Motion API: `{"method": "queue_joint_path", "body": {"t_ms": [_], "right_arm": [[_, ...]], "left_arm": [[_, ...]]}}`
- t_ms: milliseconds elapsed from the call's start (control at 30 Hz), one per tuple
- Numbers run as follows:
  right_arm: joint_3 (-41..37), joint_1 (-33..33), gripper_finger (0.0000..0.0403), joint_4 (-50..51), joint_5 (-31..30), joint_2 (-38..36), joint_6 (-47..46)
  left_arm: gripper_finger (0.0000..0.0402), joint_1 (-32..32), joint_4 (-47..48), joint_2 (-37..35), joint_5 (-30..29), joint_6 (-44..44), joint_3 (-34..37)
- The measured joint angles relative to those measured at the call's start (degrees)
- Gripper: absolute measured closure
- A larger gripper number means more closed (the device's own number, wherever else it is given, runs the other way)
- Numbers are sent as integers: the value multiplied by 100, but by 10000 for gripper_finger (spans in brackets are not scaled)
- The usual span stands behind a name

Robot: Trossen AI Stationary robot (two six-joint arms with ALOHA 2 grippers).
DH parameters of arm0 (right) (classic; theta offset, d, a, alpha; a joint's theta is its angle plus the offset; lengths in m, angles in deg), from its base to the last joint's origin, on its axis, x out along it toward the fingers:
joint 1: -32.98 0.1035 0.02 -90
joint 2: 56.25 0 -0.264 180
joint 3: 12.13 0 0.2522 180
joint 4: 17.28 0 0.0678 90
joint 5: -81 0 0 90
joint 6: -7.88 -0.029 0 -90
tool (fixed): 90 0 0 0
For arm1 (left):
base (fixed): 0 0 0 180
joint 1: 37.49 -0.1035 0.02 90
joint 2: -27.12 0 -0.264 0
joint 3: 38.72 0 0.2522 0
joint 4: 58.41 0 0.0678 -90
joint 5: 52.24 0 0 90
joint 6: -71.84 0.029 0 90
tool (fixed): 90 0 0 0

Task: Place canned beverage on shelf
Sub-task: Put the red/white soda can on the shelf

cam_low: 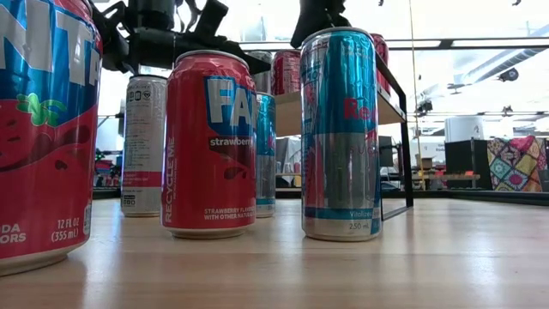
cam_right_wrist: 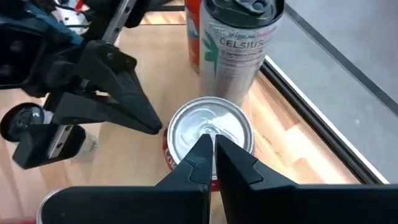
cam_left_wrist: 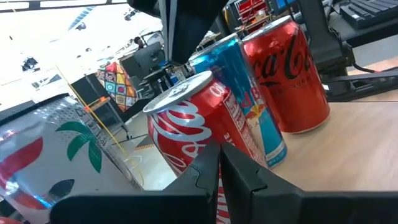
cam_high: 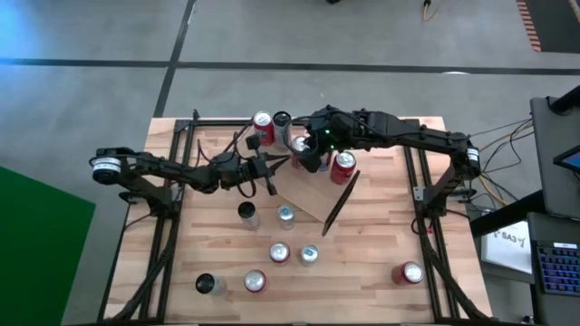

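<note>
Right gripper, closed, sits over red can; shelf apparently below.

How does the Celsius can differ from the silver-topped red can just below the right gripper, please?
In the right wrist view, the Celsius can is tall and slim with a pale body and a dark top, while the red can is wider, shorter and has a bright silver lid. The right gripper, fingers shut, hovers over the red can; nothing is above the Celsius can. Both stand upright on the wooden shelf.
</note>
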Motion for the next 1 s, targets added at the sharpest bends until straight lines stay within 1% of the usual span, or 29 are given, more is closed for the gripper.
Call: {"method": "queue_joint_path", "body": {"t_ms": [233, 400, 700, 1000], "right_arm": [[-7, 95, 394, -10, -2, 0, -73], [-9, 89, 394, 5, -473, 0, -9], [-22, 39, 394, -82, -636, 248, 113], [-22, 27, 394, -89, -620, 256, 188]], "left_arm": [[402, -7, 36, 0, 0, 2, 0], [402, -11, 48, 0, 0, 4, 0], [402, -11, 53, 0, 2, 4, 0], [402, -11, 104, 15, 4, 4, 0]]}}
